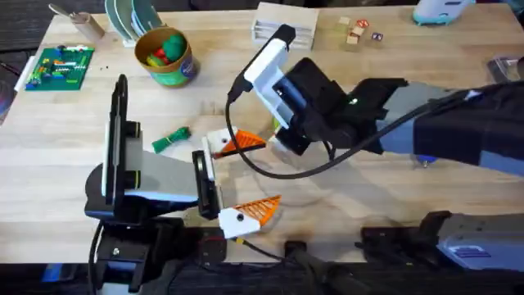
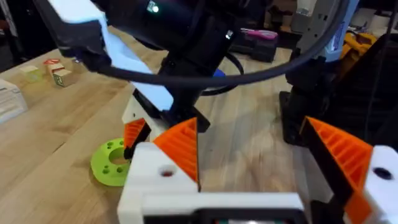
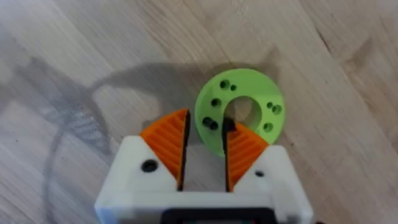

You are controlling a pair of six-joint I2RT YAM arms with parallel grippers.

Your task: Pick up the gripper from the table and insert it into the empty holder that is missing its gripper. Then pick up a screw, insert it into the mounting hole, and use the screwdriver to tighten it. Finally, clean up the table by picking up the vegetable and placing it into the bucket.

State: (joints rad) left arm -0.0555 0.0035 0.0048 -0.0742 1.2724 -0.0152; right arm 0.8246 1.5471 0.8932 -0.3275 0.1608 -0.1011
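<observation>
A pale, wood-grained worktop point(image 1: 385, 176) is seen from overhead, with dark floor visible past its far edge. At its far left, the bucket point(image 1: 168, 59) is set upright, with red, yellow and green toys inside. A green toy-brick baseplate point(image 1: 61, 65) is laid to its left. Small wooden blocks point(image 1: 356, 33) are scattered near the far edge, well apart from the arms.

The vegetable point(image 1: 172, 138) is laid flat on the bare wood, nearer than the bucket and just left of the left tool point(image 1: 246, 176). That tool is held wide open, with nothing between its two orange-tipped white fingers point(image 1: 237, 220).

The right arm is stretched in from the right to the middle of the worktop, and a black cable point(image 1: 270, 168) is looped beneath it. In its wrist view, the right tool point(image 3: 205, 134) is pointed down at the wood, its orange ribbed pads point(image 3: 168, 137) parted by a narrow gap. A flat green disc with holes point(image 3: 239, 109) is lying just beyond them, and its near rim is overlapped by one pad. Whether the rim is pinched cannot be told.

In the left wrist view, dark equipment is seen blurred beyond the worktop.
</observation>
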